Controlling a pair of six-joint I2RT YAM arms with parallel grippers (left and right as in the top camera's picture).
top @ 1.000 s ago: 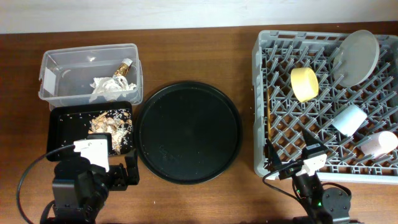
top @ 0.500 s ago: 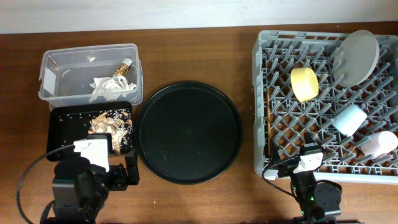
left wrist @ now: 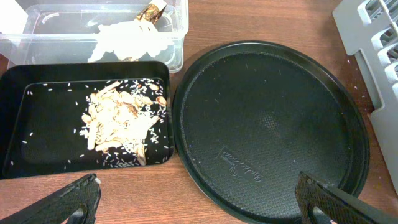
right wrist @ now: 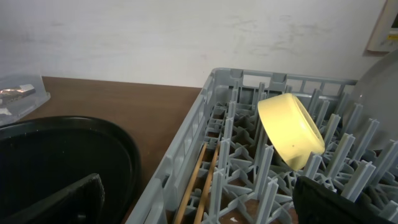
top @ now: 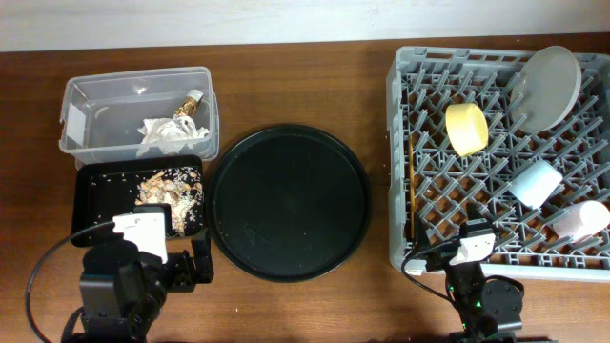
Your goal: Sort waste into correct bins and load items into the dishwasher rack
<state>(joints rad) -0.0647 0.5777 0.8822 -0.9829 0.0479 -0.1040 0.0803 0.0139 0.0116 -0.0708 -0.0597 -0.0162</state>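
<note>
Evidently we are finishing: napkins [top: 162, 131] and wrapper [top: 193, 100] lie in the clear tub [top: 133, 76], scraps [top: 167, 189] in the black tray [top: 100, 195], plate [top: 548, 86], bowl [top: 466, 129], cups [top: 536, 183] and chopsticks [top: 412, 186] in the rack [top: 396, 143]. Left claw [left wrist: 199, 202] and right claw [right wrist: 199, 199] hang spread, empty; we judge only withdrawal remains.

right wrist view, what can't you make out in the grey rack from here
- Pale grey-green round plate: cut off by the right edge, only a sliver shows.
- Thin wooden chopsticks, lying in the grey plastic peg rack: lower ends run off the bottom edge.
- Small pink cup and small light-blue cup: outside this view; only the overhead shows them.
</note>
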